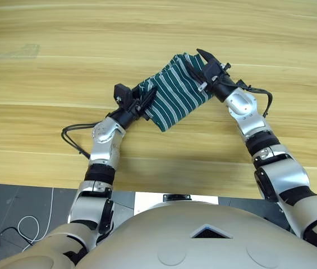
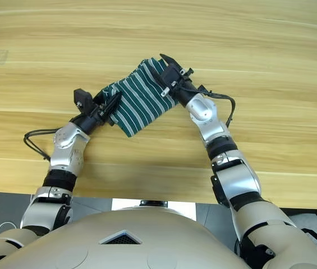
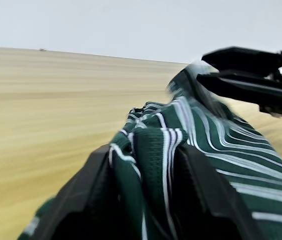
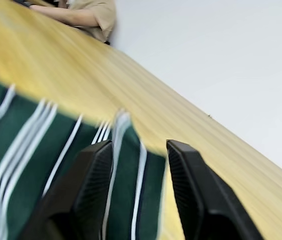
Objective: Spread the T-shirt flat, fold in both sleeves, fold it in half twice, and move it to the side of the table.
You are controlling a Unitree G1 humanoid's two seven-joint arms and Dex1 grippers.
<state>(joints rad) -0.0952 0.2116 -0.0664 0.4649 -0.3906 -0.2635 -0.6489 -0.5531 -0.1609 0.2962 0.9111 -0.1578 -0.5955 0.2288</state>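
The T-shirt (image 1: pixel 172 92), dark green with thin white stripes, is folded into a small thick bundle over the wooden table (image 1: pixel 147 28). My left gripper (image 1: pixel 146 102) holds its near left corner, and in the left wrist view the cloth (image 3: pixel 155 150) is bunched between the fingers (image 3: pixel 86 190). My right gripper (image 1: pixel 198 63) is shut on the far right corner. In the right wrist view, the striped edge (image 4: pixel 131 150) lies between its two black fingers (image 4: pixel 96 170). The bundle stretches between the two grippers.
Bare wooden tabletop (image 2: pixel 248 33) spreads wide on all sides of the bundle. The table's near edge (image 1: pixel 35 180) runs just before my arms, with grey floor and loose cables (image 1: pixel 12 230) below it.
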